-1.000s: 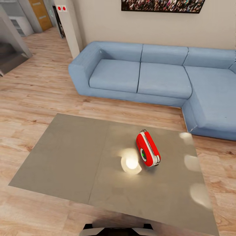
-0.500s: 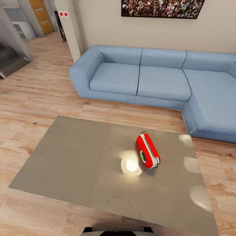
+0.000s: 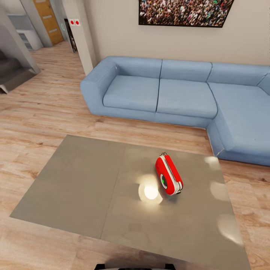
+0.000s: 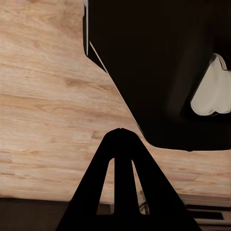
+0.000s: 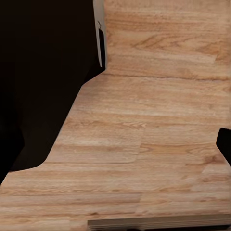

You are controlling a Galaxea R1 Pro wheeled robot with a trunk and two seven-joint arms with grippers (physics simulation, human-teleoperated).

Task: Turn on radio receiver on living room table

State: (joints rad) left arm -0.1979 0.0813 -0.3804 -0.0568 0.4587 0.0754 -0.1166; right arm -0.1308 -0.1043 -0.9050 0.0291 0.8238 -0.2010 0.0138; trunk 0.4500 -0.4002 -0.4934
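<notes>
A: Start close in. What do we have at our own body?

B: In the left wrist view the left gripper (image 4: 121, 131) has its two dark fingers meeting at the tips, so we read it as closed with nothing between them. It hangs over the wood floor (image 4: 43, 96) beside our dark base. In the right wrist view we see the same plank floor (image 5: 159, 125), and a dark sliver at the frame edge may be a finger; we cannot tell whether the right gripper is open or closed.

A: And the radio?

B: From the head view, the table (image 3: 75, 180) lies right in front of us, grey and glossy, with a seam down the middle. The radio (image 3: 168, 175) is on the half to our right, a little past the middle, standing upright beside a bright lamp reflection, with its dial facing our way and to the left. Behind it come the blue sofa (image 3: 157, 90) and the framed crowd picture (image 3: 183, 12) on the wall.

A: So how does it sit relative to the grippers?

B: Well apart. Both arms hang low at our sides, pointing at the floor, while the radio is up on the tabletop, forward and slightly right.

A: What could go wrong?

B: The radio looks light and rounded, so we judge a hard or off-centre push could slide or roll it instead of switching it on. Raising an arm from below could also catch the table's near edge.
</notes>
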